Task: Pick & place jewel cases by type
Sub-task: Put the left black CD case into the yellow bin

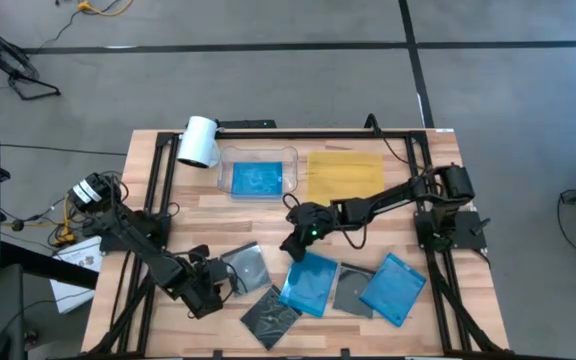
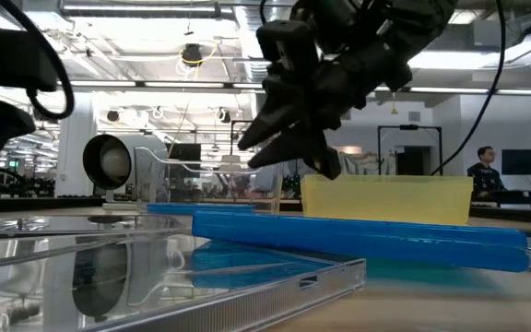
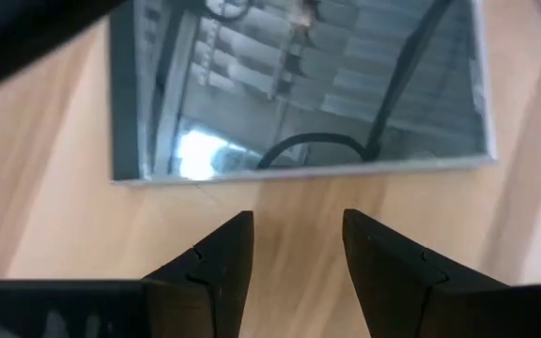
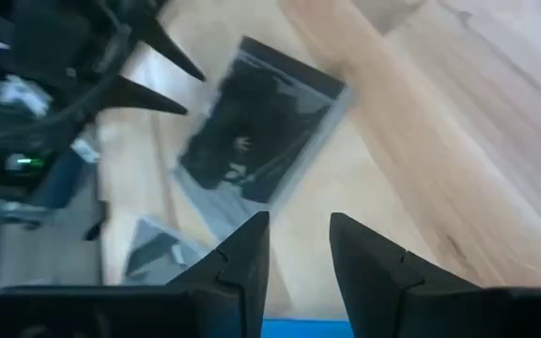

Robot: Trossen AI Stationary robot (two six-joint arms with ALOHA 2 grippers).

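Three blue jewel cases show in the high view: one inside the clear tray [image 1: 256, 180], one at the table's middle [image 1: 308, 283] and one to its right [image 1: 393, 288]. Three grey-clear cases lie flat near the near edge [image 1: 243, 265], [image 1: 271, 315], [image 1: 351, 290]. My left gripper [image 1: 218, 280] is open and low, just left of the first grey case [image 3: 299, 94]. My right gripper [image 1: 292, 248] is open and hovers above the middle blue case [image 2: 358, 240], clear of it [image 2: 289, 152]. Its wrist view looks down on a grey case [image 4: 261, 122].
A flat yellow tray [image 1: 346, 175] sits right of the clear tray [image 1: 290, 158] at the far side. A white cylinder [image 1: 198, 140] lies at the far left corner. The black frame rails [image 1: 158, 190] border the table. Bare wood shows between the trays and the cases.
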